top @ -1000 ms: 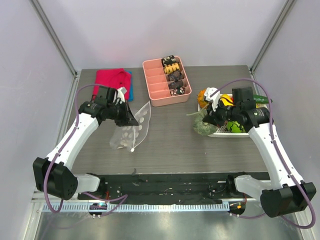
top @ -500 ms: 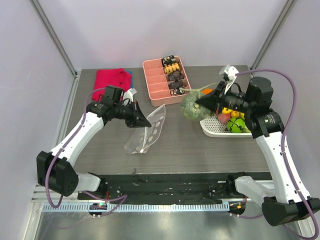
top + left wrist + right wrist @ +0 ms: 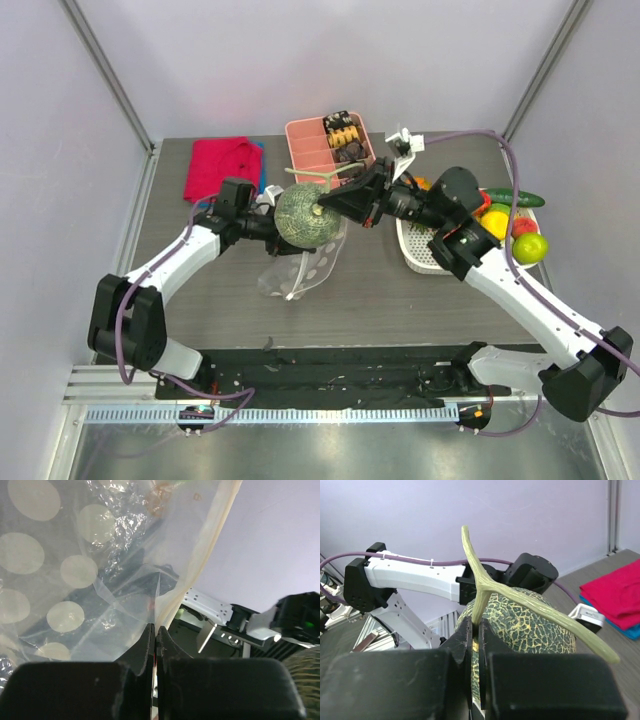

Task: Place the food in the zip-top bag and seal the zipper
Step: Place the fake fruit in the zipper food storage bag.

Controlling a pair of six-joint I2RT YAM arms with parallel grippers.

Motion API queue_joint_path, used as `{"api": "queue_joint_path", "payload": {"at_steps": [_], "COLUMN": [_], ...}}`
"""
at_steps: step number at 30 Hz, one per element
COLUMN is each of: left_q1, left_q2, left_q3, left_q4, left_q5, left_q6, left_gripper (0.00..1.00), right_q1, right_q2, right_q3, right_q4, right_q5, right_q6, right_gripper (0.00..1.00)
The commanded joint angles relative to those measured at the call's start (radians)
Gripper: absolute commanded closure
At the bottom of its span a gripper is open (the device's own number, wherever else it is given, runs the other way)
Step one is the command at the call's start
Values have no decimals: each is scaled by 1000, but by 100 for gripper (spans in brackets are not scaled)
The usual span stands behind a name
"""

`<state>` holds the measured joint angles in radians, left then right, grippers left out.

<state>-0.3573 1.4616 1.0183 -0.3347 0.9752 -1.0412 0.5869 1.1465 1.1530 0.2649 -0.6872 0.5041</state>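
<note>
Right hand (image 3: pixel 322 208) is clamped on the stem of a netted green melon (image 3: pixel 303 222), held above the grey wood-grain desk (image 3: pixel 200 290). Left hand (image 3: pixel 268 222) pinches the dotted zip-top bag (image 3: pixel 300 272) by its edge, just beside the melon. Pale lilac walls (image 3: pixel 300 60) enclose the desk.

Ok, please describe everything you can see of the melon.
The melon is a round toy with grey-green netted rind and a pale T-shaped stem. The right gripper is shut on the stem base, holding it aloft at the mouth of the dotted bag, which the left gripper pinches. Contact with the bag cannot be told.
</note>
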Motion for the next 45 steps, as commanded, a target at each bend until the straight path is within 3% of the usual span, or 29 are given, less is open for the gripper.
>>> {"api": "queue_joint_path", "payload": {"at_steps": [1, 7, 8, 10, 12, 19, 23, 30, 36, 45], "left_q1": [38, 61, 61, 63, 63, 72, 83, 86, 86, 103], "left_q2": [0, 0, -1, -6, -4, -7, 0, -1, -6, -14], "left_q3": [-49, -115, -144, -178, -205, -199, -179, -184, -176, -187], "left_q4": [210, 446, 561, 679, 772, 772, 773, 721, 723, 760], "left_q5": [120, 204, 213, 223, 230, 250, 243, 218, 204, 234], "left_q6": [-141, -311, -356, -492, -537, -553, -550, -490, -485, -503], "left_gripper": [100, 100, 100, 100, 100, 100, 100, 100, 100, 100], "right_q1": [59, 113, 119, 122, 123, 122, 123, 134, 165, 179], "right_q2": [4, -31, -33, -33, -30, -60, -91, -137, -64, 170], "right_q3": [-85, -272, -315, -352, -390, -441, -461, -414, -323, -131], "right_q4": [243, 313, 324, 329, 335, 261, 171, -50, -220, -642], "right_q5": [124, 127, 121, 127, 126, 107, 34, -162, -287, -373], "right_q6": [-35, -245, -269, -330, -354, -421, -433, -593, -648, -760], "right_gripper": [99, 99, 99, 99, 99, 99, 99, 99, 99, 99]}}
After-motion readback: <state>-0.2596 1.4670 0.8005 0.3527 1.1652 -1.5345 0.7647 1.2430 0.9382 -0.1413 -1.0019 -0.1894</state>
